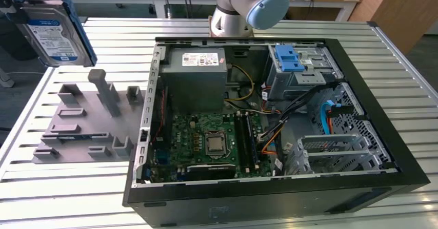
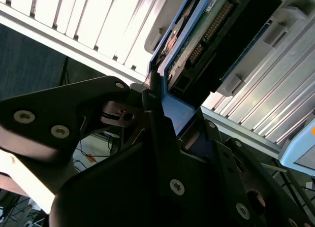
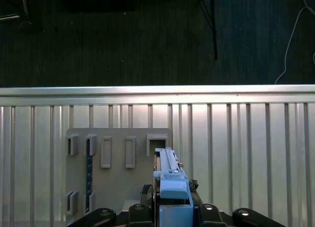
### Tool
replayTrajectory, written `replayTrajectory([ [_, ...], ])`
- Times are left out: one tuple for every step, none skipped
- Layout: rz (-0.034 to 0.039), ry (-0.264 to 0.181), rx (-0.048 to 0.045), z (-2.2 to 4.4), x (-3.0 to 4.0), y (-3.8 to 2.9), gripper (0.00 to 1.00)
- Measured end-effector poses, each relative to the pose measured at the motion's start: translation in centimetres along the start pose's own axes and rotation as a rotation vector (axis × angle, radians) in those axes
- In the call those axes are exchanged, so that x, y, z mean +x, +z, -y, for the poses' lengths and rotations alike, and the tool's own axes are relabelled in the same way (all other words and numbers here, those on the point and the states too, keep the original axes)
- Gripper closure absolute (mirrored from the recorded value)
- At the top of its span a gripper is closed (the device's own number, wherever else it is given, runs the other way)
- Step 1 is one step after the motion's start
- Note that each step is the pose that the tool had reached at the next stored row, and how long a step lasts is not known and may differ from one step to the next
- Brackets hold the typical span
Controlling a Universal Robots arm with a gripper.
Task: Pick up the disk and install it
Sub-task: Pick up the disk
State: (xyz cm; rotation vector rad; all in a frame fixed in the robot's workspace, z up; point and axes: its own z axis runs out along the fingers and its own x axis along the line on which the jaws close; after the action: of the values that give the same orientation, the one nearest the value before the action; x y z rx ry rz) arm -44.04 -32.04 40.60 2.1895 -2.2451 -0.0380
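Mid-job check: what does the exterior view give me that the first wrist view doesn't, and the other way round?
Exterior view: the open computer case with its motherboard, grey power supply box and the blue latch on the drive cage.
First wrist view: a look straight down past the slatted table edge to the dark floor.
Both: the disk held clear of the table in the gripper, the grey fixture plate and the table slats.

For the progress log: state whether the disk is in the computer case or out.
Out. The hand holds the disk over the table, apart from the open case.
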Motion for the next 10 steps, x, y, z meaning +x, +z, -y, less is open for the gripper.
replayTrajectory([
  [0.0, 0.0, 0.0, 0.0, 0.0, -0.05, 0.64],
  [-0.0001, 0.0, -0.0001, 0.0, 0.0, -0.11, 0.64],
  [0.0, 0.0, 0.0, 0.0, 0.0, -0.15, 0.64],
  [0.0, 0.0, 0.0, -0.01, 0.0, -0.18, 0.64],
  [0.0, 0.0, 0.0, -0.01, 0.0, -0.22, 0.64],
  [0.0, 0.0, 0.0, 0.0, -0.01, -0.26, 0.64],
  [0.0, 0.0, 0.0, -0.01, -0.01, -0.29, 0.64],
  [0.0, 0.0, 0.0, -0.01, -0.01, -0.32, 0.64],
  [-0.0001, 0.0, -0.0001, -0.01, -0.01, -0.36, 0.64],
  [-0.0001, 0.0, 0.0, -0.01, -0.01, -0.39, 0.64],
])
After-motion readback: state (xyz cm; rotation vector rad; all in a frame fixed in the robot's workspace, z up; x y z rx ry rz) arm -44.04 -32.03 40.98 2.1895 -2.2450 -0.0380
